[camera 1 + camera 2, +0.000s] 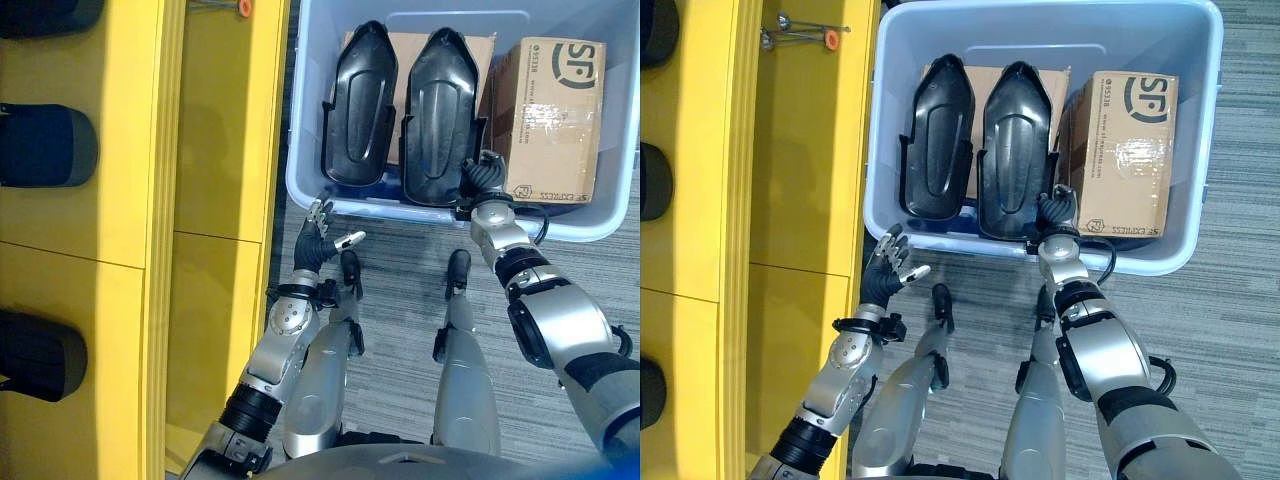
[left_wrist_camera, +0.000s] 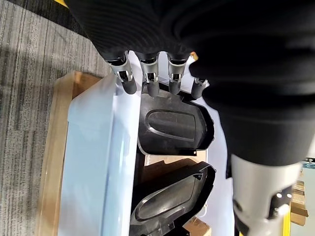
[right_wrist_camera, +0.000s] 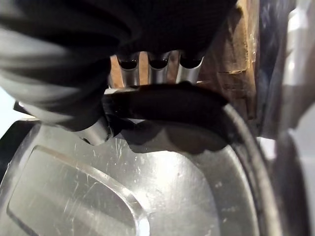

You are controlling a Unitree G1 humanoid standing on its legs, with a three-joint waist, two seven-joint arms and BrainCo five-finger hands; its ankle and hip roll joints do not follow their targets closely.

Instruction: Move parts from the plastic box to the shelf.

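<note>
Right hand (image 1: 1057, 212) curled over the rim of a glossy black moulded shell (image 1: 1016, 150), left hand (image 1: 890, 264) spread empty below the pale plastic box (image 1: 1200, 150), taped cardboard carton (image 1: 1124, 150) beside the right hand

Inside the plastic box (image 1: 890, 120) your room is tight: two black parts (image 1: 937, 135) stand side by side against a cardboard box (image 1: 1127, 150), which fills the box's right end. Your right hand (image 1: 1055, 212) sits at the right part's near rim. Your left hand (image 1: 890, 265) hovers over bare floor just in front of the box's near-left corner.
</note>
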